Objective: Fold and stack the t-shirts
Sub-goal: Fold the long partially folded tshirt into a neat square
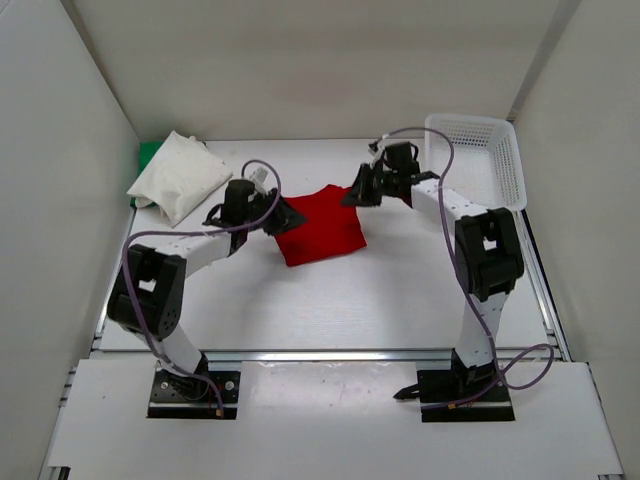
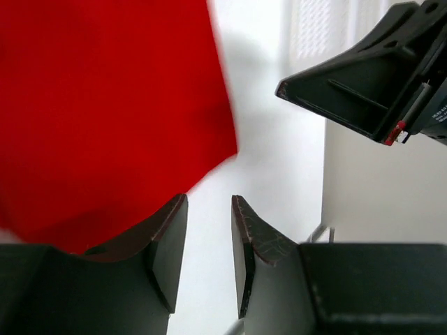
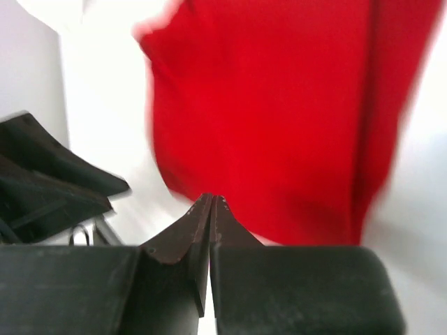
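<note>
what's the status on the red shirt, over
Left gripper open, right gripper shut, flanking the red t-shirt. Shirt folded, not yet on the white t-shirt. Basket far right, out of the way.

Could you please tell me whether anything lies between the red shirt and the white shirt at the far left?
Only the left hand: it sits at the red shirt's left edge, on the line toward the white shirt. Nothing else shows between them.

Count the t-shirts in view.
3. The red t-shirt lies in the middle of the overhead view; the white t-shirt sits folded far left; the green t-shirt peeks out beside it, mostly hidden.
</note>
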Tool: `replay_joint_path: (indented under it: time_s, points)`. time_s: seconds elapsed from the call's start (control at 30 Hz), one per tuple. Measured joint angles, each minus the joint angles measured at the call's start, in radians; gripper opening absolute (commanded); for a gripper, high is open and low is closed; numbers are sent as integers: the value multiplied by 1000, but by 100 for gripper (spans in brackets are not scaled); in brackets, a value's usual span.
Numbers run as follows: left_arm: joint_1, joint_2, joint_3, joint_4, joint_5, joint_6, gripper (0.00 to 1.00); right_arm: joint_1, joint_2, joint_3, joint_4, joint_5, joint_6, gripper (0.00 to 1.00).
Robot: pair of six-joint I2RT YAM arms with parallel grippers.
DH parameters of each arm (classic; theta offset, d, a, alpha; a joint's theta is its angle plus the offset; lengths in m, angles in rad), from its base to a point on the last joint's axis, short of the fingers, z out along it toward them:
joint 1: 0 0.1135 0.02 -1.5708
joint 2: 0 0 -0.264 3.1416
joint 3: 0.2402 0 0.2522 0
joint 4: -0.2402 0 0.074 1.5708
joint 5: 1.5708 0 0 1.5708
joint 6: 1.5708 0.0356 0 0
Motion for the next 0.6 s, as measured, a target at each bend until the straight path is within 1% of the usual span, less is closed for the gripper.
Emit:
replay_joint_path:
  time_s: [0.1,0.23,0.37,0.43,0.47,0.53,0.6]
  points:
    - [11,107,151,12,-19,10,41,0,107,201,16,2,-6,0]
    - [61,327,317,4,-40,18,39,-6,312,459,-14,10,-20,1]
    - [135,454,327,-23,-47,1,40,-22,521,640,-100,19,-34,0]
    - [165,456,321,-1,-27,-11,40,-28,627,748,-180,25,-38,1]
    - [177,449,312,13,-32,-14,41,-34,674,819,-213,-18,-29,0]
    - [202,442,280,53,-27,-32,43,-34,731,957,-290,-1,-44,0]
    - [219,426,237,99,-19,-51,47,-32,761,1042,-325,34,-63,0]
